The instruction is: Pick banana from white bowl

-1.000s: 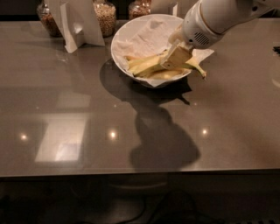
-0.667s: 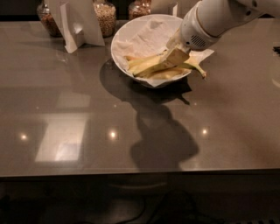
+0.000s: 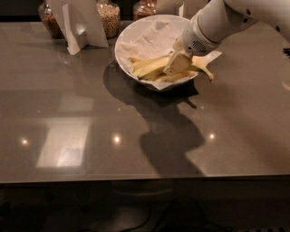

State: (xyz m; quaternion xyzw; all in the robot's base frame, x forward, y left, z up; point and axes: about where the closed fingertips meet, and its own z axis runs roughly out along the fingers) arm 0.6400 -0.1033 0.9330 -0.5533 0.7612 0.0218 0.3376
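The white bowl [image 3: 121, 47] sits at the back middle of the grey table [image 3: 81, 136], lined with crumpled white paper towel [image 3: 149, 40]. A yellow banana [image 3: 147, 69] lies across the front of the bowl, with its stem end [image 3: 206, 72] sticking out over the right rim. My gripper [image 3: 177, 63] comes in from the upper right on a white arm [image 3: 217, 20] and is down in the bowl, on the right part of the banana. It hides the banana's middle.
Glass jars of grain stand behind the bowl at the table's back edge [image 3: 108, 18] [image 3: 47, 20] [image 3: 144, 8]. A white folded stand [image 3: 84, 22] is to the left of the bowl. The table's front edge [image 3: 145, 179] runs across the lower frame.
The gripper has stayed at the banana in the bowl, shifting only slightly. The banana and the bowl have not visibly moved.
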